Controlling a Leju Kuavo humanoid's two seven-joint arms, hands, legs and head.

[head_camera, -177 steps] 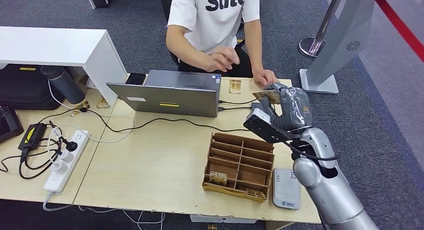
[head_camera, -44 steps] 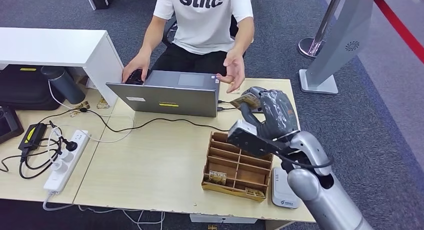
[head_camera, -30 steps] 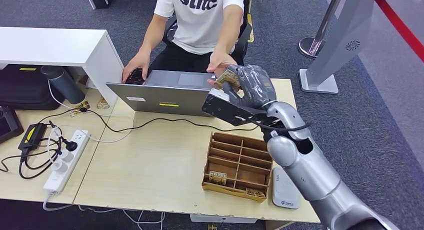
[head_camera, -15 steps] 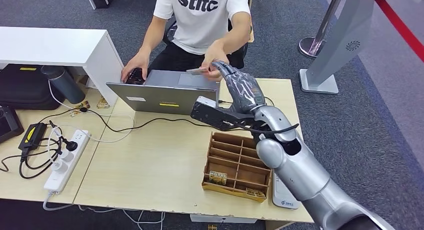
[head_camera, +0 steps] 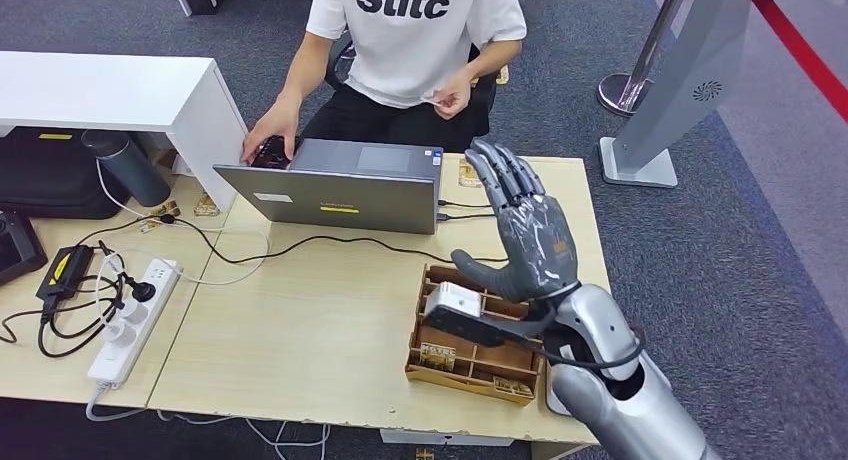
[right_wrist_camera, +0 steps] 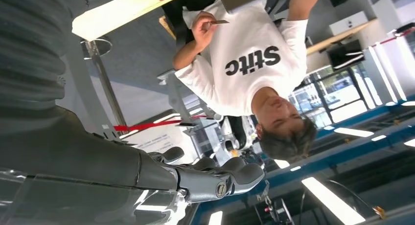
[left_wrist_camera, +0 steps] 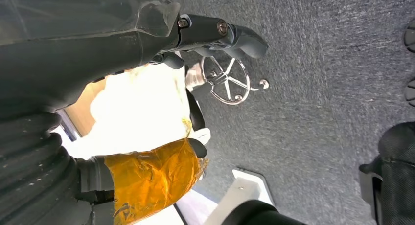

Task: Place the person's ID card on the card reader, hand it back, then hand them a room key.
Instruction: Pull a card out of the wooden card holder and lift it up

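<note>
The person's white shirt (head_camera: 415, 35) reads "Stitc" in black letters. Labels on the laptop (head_camera: 335, 185) are too small to read.

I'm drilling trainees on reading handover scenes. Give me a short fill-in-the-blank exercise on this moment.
1. The right hand is raised with its fingers ____.
2. The card is now held by the ____.
3. The white card reader lies beside the wooden ____.
4. The person's other hand rests behind the open ____.

Missing words: spread; person; organizer; laptop
</note>
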